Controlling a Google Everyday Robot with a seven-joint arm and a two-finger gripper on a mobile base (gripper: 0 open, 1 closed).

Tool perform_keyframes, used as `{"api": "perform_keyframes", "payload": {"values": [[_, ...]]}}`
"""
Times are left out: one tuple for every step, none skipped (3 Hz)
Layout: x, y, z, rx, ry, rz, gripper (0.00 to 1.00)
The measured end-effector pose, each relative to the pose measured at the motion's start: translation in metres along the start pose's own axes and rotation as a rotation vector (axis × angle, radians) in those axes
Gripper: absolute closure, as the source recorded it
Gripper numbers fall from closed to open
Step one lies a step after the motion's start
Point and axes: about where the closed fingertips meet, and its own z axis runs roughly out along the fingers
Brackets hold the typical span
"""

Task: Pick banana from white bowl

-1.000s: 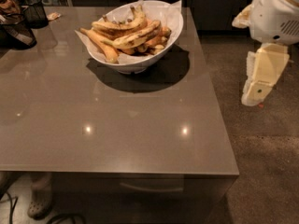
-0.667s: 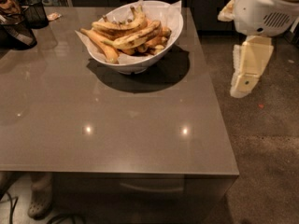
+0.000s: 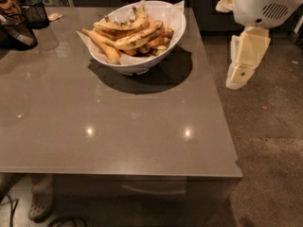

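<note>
Many bananas (image 3: 135,34) in the white bowl (image 3: 142,63), or only one?

— Many. A heap of yellow, brown-spotted bananas fills it. They lie on white paper (image 3: 176,9) that sticks out past the rim.

Which way do they lie?

— Mostly lengthwise across the bowl, their ends toward its left and right rims. One at the bowl's near left slants: its outer end pokes over the left rim and its other end dips toward the bowl's near rim. A few stem ends stand up at the bowl's far side.

Where is the gripper (image 3: 239,72)?

— Well to the right of the bowl, past the edge of the grey table (image 3: 118,141), hanging over the speckled floor (image 3: 265,141). It is cream-coloured and points down beneath a white arm housing (image 3: 265,4). It is open.

What else is around?

— Two black mesh baskets (image 3: 34,11) stand far to the bowl's left, on the same table. Between the bowl and the gripper lies the table's right edge. A shoe (image 3: 40,205) sits on the floor well in front of the bowl, to its left.
</note>
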Motion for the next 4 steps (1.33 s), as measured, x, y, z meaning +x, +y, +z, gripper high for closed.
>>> {"api": "perform_keyframes", "payload": {"values": [[-0.016, -0.030, 0.005, 0.016, -0.005, -0.046, 0.00], [-0.041, -0.059, 0.013, 0.018, 0.014, -0.136, 0.00], [-0.049, -0.064, 0.013, 0.032, 0.003, -0.145, 0.00], [-0.054, -0.073, 0.018, 0.030, -0.049, -0.170, 0.00]]}}
